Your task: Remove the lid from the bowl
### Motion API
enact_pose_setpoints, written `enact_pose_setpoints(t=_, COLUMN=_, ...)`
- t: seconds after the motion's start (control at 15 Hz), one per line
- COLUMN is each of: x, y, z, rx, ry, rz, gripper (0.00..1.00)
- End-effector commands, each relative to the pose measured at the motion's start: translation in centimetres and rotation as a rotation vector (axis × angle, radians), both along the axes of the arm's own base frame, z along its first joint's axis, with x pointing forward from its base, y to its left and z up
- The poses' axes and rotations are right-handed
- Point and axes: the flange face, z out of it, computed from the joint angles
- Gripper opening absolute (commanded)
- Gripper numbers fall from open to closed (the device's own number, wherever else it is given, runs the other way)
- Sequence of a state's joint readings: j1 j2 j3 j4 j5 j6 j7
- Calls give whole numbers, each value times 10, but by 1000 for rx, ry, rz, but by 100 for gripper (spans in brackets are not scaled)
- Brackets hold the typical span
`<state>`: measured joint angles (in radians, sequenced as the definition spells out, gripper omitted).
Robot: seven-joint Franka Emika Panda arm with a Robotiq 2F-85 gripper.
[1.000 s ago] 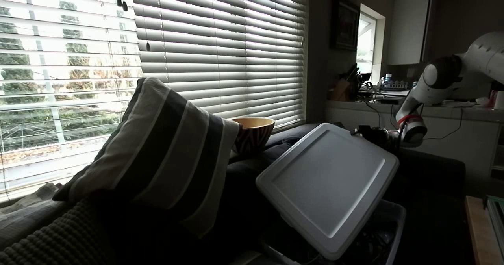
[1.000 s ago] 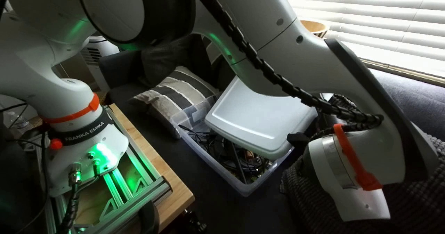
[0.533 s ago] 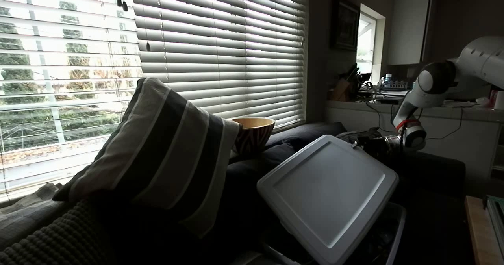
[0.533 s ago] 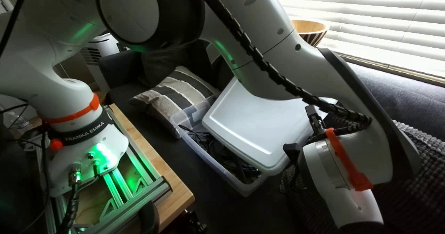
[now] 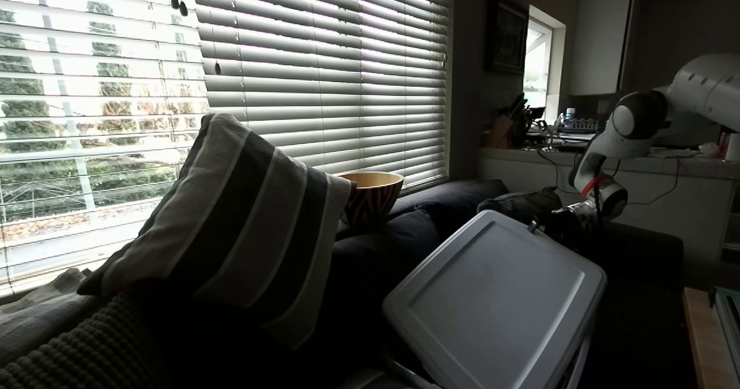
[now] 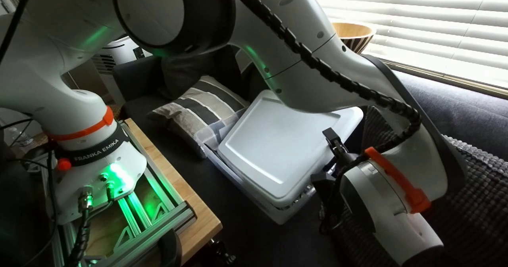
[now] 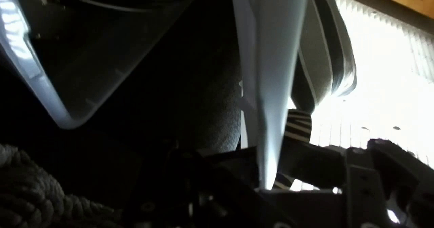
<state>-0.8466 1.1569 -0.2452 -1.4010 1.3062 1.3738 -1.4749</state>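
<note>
The lid (image 5: 497,302) is a flat white-grey rectangle with rounded corners, and it shows in both exterior views (image 6: 274,144). It hangs tilted above the bowl, a clear tub-like bin (image 5: 583,351) whose wall also shows in an exterior view (image 6: 254,199). My gripper (image 5: 535,226) is at the lid's upper edge. In the wrist view the fingers (image 7: 268,167) close on both sides of the lid's edge (image 7: 278,52). The bin's rim (image 7: 39,79) lies apart to the left there. I cannot tell whether the lid's far edge touches the bin. The lid hides most of the contents.
A striped cushion (image 5: 248,215) leans beside the bin. A small round patterned vessel (image 5: 370,201) stands behind it by the window blinds (image 5: 335,77). A knitted blanket (image 6: 476,160) lies on the sofa under my arm. My base stands on a wooden table (image 6: 202,215).
The lid and gripper have moved down. In an exterior view the lid has shifted left and covers more of the bin; cables seen earlier are now mostly hidden. The grip has stayed on the edge.
</note>
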Motion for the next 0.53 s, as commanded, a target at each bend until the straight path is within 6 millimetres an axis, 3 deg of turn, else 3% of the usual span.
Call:
enact_pose_setpoints(t=0.0, x=-11, y=3, z=-20, rx=-35, ry=108, rz=147, gripper=0)
enact_pose_setpoints(t=0.33, x=-6, y=11, z=-25, rx=-40, ry=152, rz=278, gripper=0)
enact_pose_setpoints(t=0.47, x=-2, y=11, z=-24, rx=-38, ry=150, rz=309, gripper=26)
